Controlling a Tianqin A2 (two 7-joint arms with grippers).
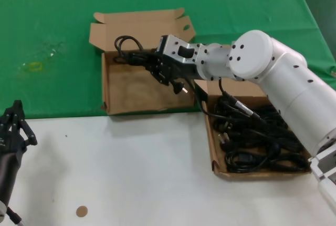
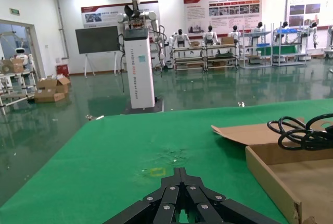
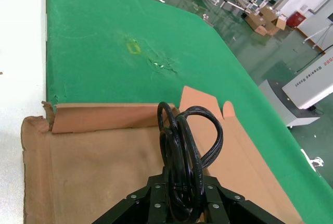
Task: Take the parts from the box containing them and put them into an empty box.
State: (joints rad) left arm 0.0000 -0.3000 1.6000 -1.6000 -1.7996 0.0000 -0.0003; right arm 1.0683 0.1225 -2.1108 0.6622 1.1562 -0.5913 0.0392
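Note:
My right gripper [image 1: 150, 61] is shut on a black coiled power cord [image 1: 127, 45] and holds it in the air over the back part of the empty box [image 1: 140, 111], a shallow brown mailer with its lid folded back. The cord's plug [image 1: 181, 87] dangles under the wrist. In the right wrist view the cord bundle [image 3: 188, 143] stands up between the fingers of that gripper [image 3: 183, 185], above the bare floor of the empty box [image 3: 88, 172]. The box containing the parts [image 1: 212, 150] lies to the right, filled with several tangled black cords [image 1: 260, 142]. My left gripper [image 1: 18, 120] rests shut at the table's front left.
The filled box straddles the line where the green cloth [image 1: 52, 37] meets the white table [image 1: 131, 173]. A small brown disc [image 1: 81, 211] lies near the front edge. In the left wrist view, the held cord [image 2: 304, 130] shows beyond the empty box's wall [image 2: 270, 179].

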